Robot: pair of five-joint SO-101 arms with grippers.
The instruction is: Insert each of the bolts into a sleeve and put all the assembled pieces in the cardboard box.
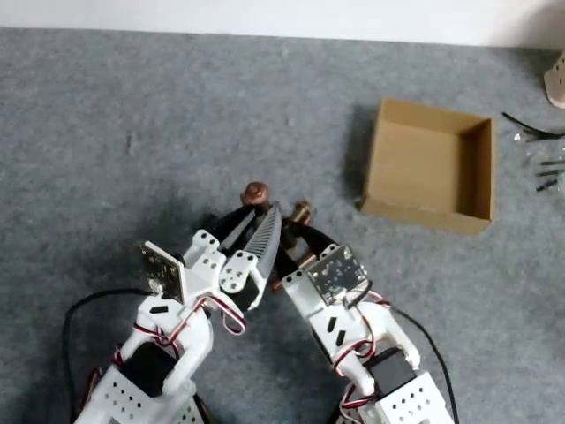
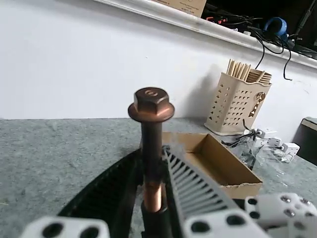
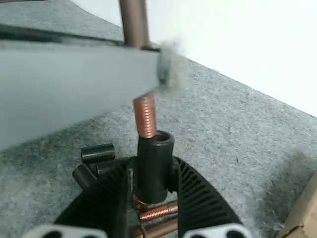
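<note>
The left end effector point(image 2: 152, 161) is clamped on an upright copper-coloured hex-head bolt point(image 2: 151, 129). The bolt's threaded tip sits at the mouth of a black cylindrical sleeve point(image 3: 154, 156), which the right end effector point(image 3: 153, 171) grips upright. Both are above the grey felt-covered table point(image 1: 106, 132), near the open brown cardboard box point(image 1: 422, 215). Spare black sleeves point(image 3: 97, 152) and a loose copper bolt point(image 3: 158, 212) lie beneath.

Reckoned on the high view, dial centred on the meeting grippers: passable from 9 through 12 o'clock over grey mat point(image 1: 132, 115); barred at 2 o'clock by the open-topped cardboard box point(image 1: 422, 214); strewn farther out that way with black cables point(image 1: 534, 132); closed from 4 to 5 o'clock by right arm and from 7 to 8 o'clock by left arm point(image 1: 168, 344); tight at centre, left gripper point(image 2: 151, 163) clamping a bolt point(image 2: 151, 106) above the sleeve point(image 3: 154, 148) in the right gripper point(image 3: 153, 171); littered beneath with loose sleeves point(image 3: 96, 152) and spare bolts point(image 3: 158, 212).
</note>
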